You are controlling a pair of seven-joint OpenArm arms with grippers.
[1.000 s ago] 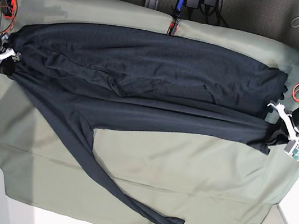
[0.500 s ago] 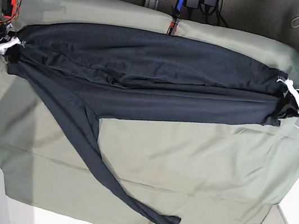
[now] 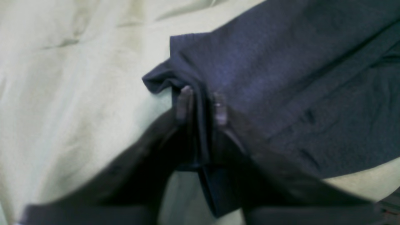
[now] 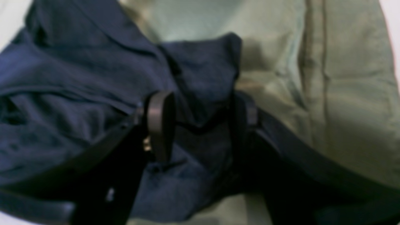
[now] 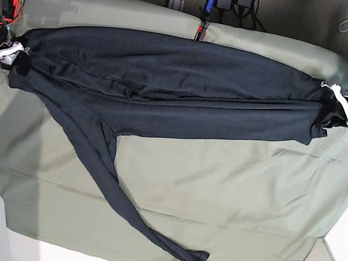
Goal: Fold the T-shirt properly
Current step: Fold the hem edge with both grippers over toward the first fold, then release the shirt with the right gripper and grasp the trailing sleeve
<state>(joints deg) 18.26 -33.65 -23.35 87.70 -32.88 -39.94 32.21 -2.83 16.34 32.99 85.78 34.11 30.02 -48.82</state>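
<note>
The T-shirt (image 5: 168,86) lies lengthwise along the table's far edge, left pincer (image 3: 201,104) clamping one end and right pincer (image 4: 200,122) open at the other

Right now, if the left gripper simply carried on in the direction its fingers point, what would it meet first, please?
The left gripper is already pinching a fold of the T-shirt, so more shirt fabric comes first, bunched just past its fingertips; the green sheet lies beneath. Depth is hard to judge here.
</note>
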